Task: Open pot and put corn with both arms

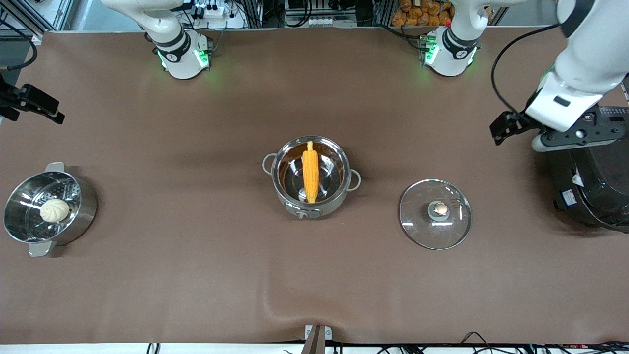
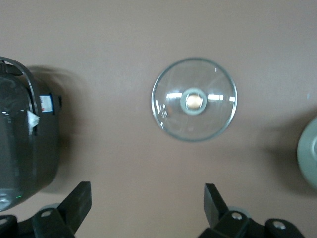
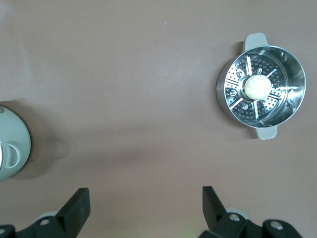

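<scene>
The pot (image 1: 311, 178) stands uncovered at the middle of the brown surface (image 1: 196, 275), its control knob turned toward the front camera. The corn (image 1: 310, 173) lies inside it, pale stub end pointing toward my bases. The glass lid (image 1: 435, 214) rests flat on the surface beside the pot, toward my left arm's end, knob up; the two are apart.

My left claw (image 2: 147, 203) hangs with fingers spread, pinching nothing, over a bare spot beside the big black rice cooker (image 1: 594, 182) at that end of the surface. My right claw (image 3: 146, 206) hangs likewise spread and empty at the right arm's end of the surface, above bare cloth. The steamer pot (image 1: 46, 209) sits there, nearer the front camera, with a pale bun (image 1: 54, 210) on its perforated insert.
</scene>
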`<state>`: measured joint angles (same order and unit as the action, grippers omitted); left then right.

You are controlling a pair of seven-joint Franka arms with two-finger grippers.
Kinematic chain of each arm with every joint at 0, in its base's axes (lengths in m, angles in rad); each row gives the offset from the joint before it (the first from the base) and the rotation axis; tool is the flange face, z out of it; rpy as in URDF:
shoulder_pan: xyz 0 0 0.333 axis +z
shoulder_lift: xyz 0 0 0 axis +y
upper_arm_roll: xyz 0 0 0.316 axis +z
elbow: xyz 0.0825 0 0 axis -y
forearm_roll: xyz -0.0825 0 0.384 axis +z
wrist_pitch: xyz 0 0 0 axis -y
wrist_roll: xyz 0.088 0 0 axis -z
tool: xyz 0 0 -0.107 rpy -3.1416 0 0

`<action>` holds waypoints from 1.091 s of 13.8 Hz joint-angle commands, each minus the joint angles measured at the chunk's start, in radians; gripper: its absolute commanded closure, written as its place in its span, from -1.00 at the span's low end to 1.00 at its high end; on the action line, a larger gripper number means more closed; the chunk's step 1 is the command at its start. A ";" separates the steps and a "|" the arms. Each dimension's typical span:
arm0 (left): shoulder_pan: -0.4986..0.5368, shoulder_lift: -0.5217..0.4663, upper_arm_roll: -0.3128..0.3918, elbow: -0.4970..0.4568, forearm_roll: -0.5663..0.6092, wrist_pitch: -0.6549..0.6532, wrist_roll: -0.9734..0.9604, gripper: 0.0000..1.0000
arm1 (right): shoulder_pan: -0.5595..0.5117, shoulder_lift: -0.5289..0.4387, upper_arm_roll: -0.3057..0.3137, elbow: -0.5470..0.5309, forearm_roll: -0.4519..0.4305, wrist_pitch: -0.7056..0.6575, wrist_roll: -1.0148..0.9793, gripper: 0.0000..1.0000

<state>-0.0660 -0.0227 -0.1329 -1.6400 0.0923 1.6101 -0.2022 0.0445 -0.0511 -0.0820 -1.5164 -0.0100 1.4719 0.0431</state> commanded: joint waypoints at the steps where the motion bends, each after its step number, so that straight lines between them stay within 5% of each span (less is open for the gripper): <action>1: 0.040 0.021 0.004 0.124 -0.074 -0.134 0.147 -1.00 | -0.018 -0.044 0.013 -0.039 -0.004 0.007 -0.011 -1.00; 6: 0.012 0.023 0.061 0.200 -0.131 -0.263 0.158 -1.00 | -0.008 -0.006 0.013 -0.042 -0.034 0.033 -0.046 -1.00; 15: 0.009 0.018 0.050 0.209 -0.131 -0.272 0.162 -1.00 | -0.009 -0.004 0.015 -0.085 -0.038 0.071 -0.052 -1.00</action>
<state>-0.0496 -0.0184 -0.0896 -1.4660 -0.0207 1.3674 -0.0621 0.0442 -0.0435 -0.0789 -1.5840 -0.0299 1.5292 0.0045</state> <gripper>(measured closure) 0.000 0.000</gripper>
